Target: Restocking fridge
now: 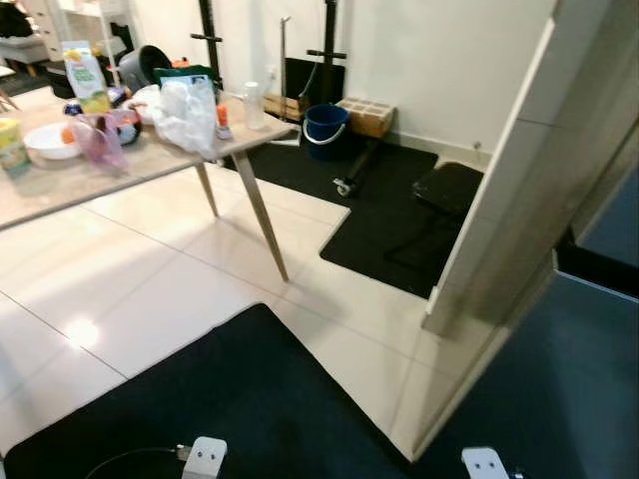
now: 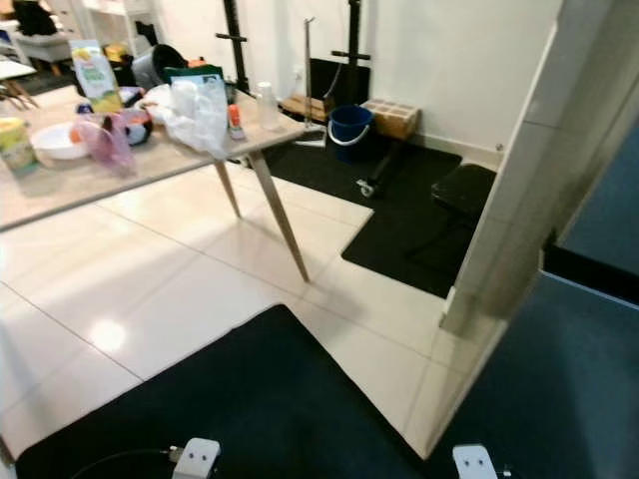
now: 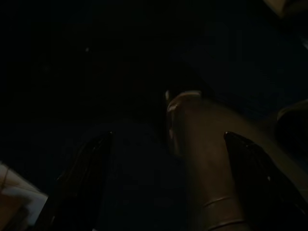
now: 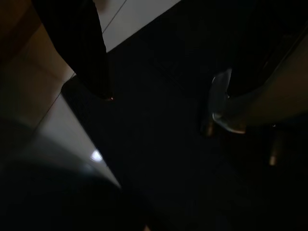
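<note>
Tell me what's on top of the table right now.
On the table: a carton, a white bowl, a pink bag, a clear plastic bag, a small bottle and a cup. The bags hide whatever sits behind them.

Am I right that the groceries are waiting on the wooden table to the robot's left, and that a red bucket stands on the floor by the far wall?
Not quite: the bucket is blue, not red, as the left eye view shows. The rest holds: the groceries, including a juice carton and a plastic bag, sit on the wooden table to the robot's left.
</note>
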`<state>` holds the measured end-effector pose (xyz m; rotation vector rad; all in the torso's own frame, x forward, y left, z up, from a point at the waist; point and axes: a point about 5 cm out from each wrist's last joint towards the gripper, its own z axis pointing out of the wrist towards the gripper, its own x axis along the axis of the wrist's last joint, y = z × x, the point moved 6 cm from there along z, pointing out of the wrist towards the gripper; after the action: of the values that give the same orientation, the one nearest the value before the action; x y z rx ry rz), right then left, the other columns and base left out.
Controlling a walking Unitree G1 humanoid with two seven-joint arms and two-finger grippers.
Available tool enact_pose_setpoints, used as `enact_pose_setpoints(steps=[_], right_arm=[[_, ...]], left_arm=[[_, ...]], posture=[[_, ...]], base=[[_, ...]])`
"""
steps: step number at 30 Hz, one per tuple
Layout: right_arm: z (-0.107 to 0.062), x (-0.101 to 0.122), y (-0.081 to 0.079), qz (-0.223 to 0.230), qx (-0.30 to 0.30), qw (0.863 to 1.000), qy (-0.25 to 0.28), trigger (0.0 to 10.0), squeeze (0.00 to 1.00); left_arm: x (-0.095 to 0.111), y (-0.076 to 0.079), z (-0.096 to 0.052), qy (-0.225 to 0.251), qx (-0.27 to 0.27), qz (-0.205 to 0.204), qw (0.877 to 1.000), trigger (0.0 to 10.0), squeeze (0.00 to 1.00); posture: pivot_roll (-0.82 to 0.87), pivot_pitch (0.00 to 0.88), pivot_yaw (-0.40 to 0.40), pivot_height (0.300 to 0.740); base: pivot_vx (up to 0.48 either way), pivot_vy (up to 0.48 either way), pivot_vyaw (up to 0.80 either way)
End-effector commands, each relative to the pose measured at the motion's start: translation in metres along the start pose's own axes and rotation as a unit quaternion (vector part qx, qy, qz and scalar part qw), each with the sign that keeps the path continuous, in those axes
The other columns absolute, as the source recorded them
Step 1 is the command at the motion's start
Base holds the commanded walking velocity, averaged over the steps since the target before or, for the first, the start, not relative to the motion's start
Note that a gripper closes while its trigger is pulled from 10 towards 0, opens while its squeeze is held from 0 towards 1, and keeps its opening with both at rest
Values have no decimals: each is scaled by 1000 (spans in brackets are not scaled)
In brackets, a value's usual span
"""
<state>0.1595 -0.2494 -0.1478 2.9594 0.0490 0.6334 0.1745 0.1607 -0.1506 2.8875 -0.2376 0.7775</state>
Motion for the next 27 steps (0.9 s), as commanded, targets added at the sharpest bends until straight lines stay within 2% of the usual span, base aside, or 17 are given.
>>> enact_pose_setpoints(steps=[1, 16, 27], right_arm=[[0, -3, 1, 0, -2, 1000, -3, 10000, 0], [0, 1, 2, 6, -3, 1000, 0, 10000, 0], [0, 0, 3, 8, -4, 1000, 0, 10000, 0]], left_arm=[[-10, 2, -1, -15, -3, 0, 1000, 10000, 0], [-8, -4, -2, -16, -1, 5, 1000, 10000, 0], [-11, 3, -1, -20, -9, 3, 1000, 10000, 0]], posture=[[87, 0, -31, 740], [90, 0, -23, 740], [84, 0, -20, 740]], base=[[0, 0, 794], [0, 0, 796], [0, 0, 796]])
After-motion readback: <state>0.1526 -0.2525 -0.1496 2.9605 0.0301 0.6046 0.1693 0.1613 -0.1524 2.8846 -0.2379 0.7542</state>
